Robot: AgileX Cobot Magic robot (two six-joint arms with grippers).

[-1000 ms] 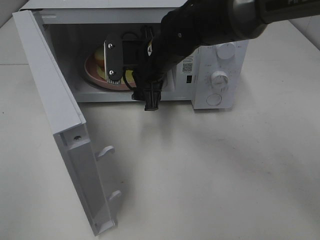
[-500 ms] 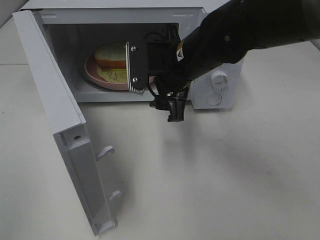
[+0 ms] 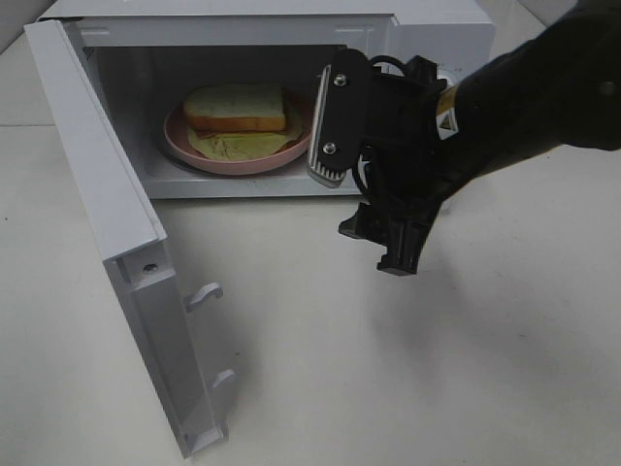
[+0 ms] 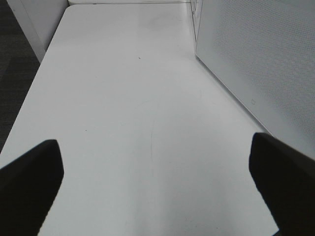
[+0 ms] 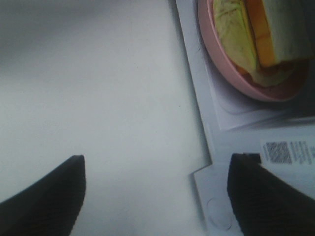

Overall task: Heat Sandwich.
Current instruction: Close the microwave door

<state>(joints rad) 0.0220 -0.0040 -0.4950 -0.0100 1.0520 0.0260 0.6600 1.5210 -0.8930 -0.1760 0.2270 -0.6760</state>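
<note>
The sandwich [image 3: 238, 107], pale bread over a green leaf, lies on a round pink plate [image 3: 184, 146] inside the open white microwave [image 3: 243, 29]. My right gripper [image 3: 361, 189] hangs open and empty just outside the cavity's right front corner, in front of the control panel. The right wrist view shows its dark fingers [image 5: 44, 196] spread wide over the table and the microwave's front sill, with the sandwich [image 5: 236, 34] and plate [image 5: 231, 78] beyond. My left gripper [image 4: 157, 187] is open and empty over bare table beside the microwave's perforated side wall [image 4: 256, 54]; the high view does not show it.
The microwave door [image 3: 97, 194] stands swung wide to the left, its two latch hooks [image 3: 204, 293] jutting toward the table's middle. My right arm covers most of the control panel. White table [image 3: 388, 369] spreads in front of the microwave.
My right arm has drawn back out of the microwave cavity, moving right and toward the front. The sandwich and plate it was hiding now show in full, left inside.
</note>
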